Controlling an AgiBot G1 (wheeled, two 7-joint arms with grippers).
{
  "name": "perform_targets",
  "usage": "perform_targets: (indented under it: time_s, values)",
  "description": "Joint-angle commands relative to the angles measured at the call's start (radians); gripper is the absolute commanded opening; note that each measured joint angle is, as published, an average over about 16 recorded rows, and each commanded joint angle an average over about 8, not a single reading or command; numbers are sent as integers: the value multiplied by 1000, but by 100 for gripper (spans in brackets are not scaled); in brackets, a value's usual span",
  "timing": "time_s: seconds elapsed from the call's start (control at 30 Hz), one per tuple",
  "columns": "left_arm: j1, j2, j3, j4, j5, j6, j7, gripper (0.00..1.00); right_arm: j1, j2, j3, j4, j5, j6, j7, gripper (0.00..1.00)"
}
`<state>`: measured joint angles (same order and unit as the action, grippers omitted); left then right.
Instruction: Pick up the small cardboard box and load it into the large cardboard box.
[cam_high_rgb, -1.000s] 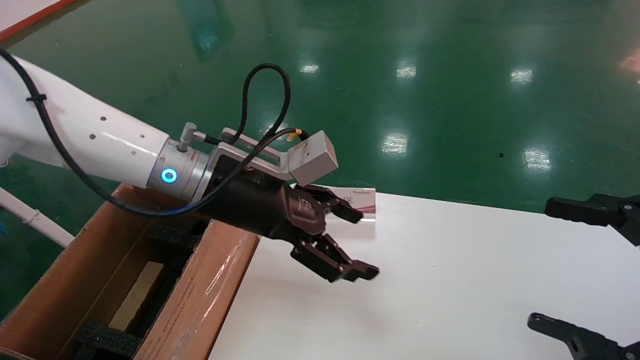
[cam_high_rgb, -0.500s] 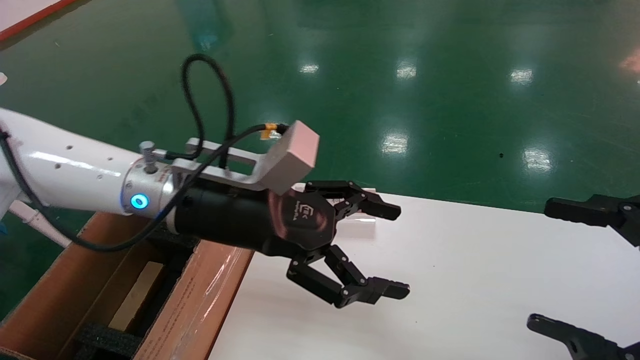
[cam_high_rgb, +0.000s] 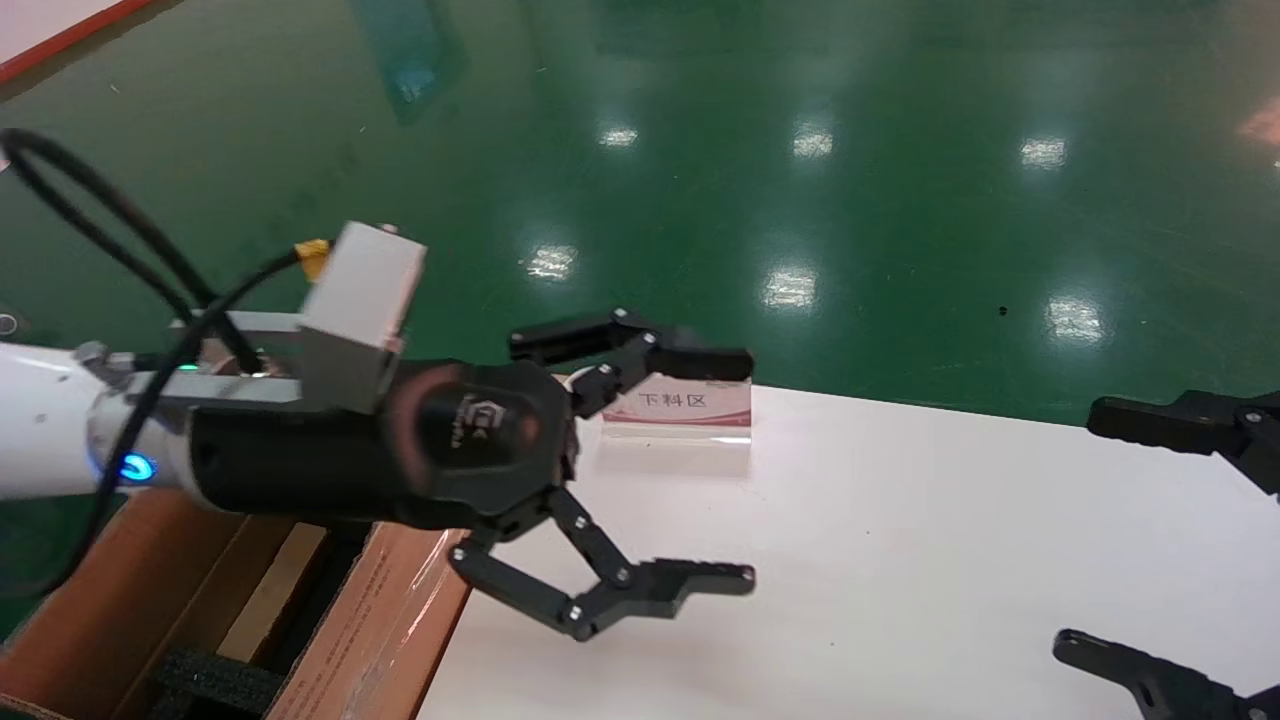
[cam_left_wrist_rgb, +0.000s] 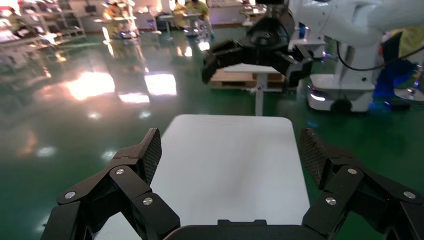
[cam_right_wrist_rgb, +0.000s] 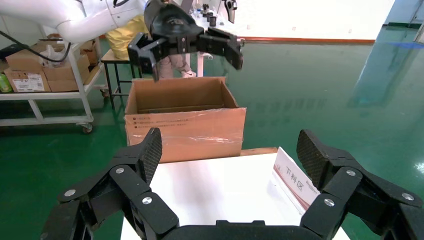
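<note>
white-and-pink sign card (cam_high_rgb: 678, 408) on table reads "下料区"

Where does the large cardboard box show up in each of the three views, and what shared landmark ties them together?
Head view: the large cardboard box is at lower left, partly under the left claw, which is open.
Left wrist view: not in it.
Right wrist view: it stands beyond the white table, with its taped side facing the camera.
Shared landmark: the white table, in all three views.
</note>
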<state>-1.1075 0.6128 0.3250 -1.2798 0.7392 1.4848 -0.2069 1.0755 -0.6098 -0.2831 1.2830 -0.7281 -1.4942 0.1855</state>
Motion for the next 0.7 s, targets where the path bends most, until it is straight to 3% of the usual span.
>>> perform_targets:
  time_s: [0.03, 0.7]
  values:
    - [33, -2, -45, -4, -9, 11, 20, 100, 0, 0, 1, 0, 0, 0, 0, 100]
    - [42, -2, -58, -4, -12, 13, 21, 100, -1, -1, 4, 1, -2, -1, 2, 100]
